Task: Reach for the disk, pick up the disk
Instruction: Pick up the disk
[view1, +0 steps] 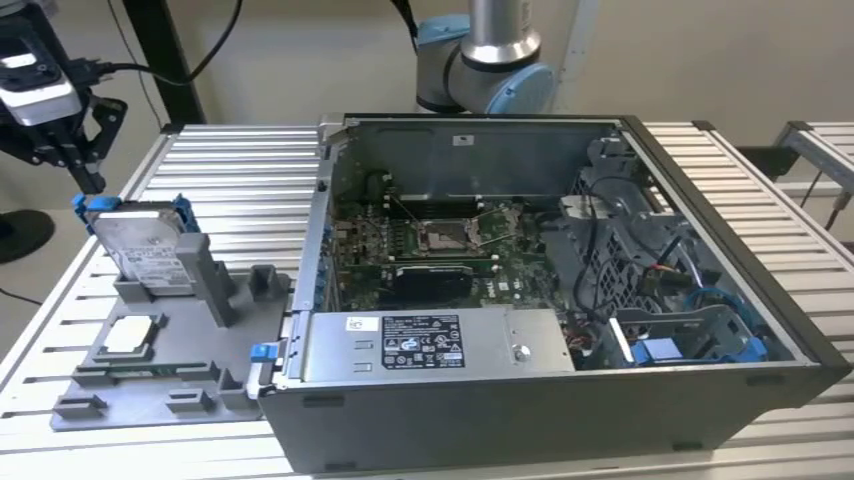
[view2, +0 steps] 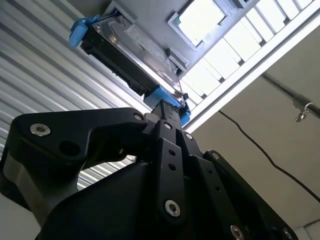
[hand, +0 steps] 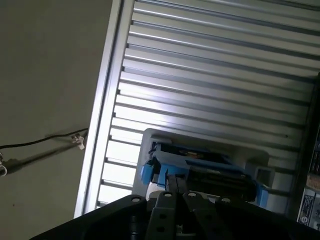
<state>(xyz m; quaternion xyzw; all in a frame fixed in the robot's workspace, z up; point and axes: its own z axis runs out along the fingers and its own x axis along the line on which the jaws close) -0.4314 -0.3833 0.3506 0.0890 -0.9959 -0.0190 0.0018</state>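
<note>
Beside the open computer case (view1: 561, 410), the gripper (view1: 94, 182) hangs just above the disk (view1: 142, 245). The disk stands on edge in a grey holder (view1: 214, 285) on the worktop (view1: 234, 165), likely to leave its top rim reachable. The jaws are clenched.

the disk (view1: 144, 250) stands in a holder (view1: 214, 285), to the exterior view's left of the computer case (view1: 534, 420).
</note>
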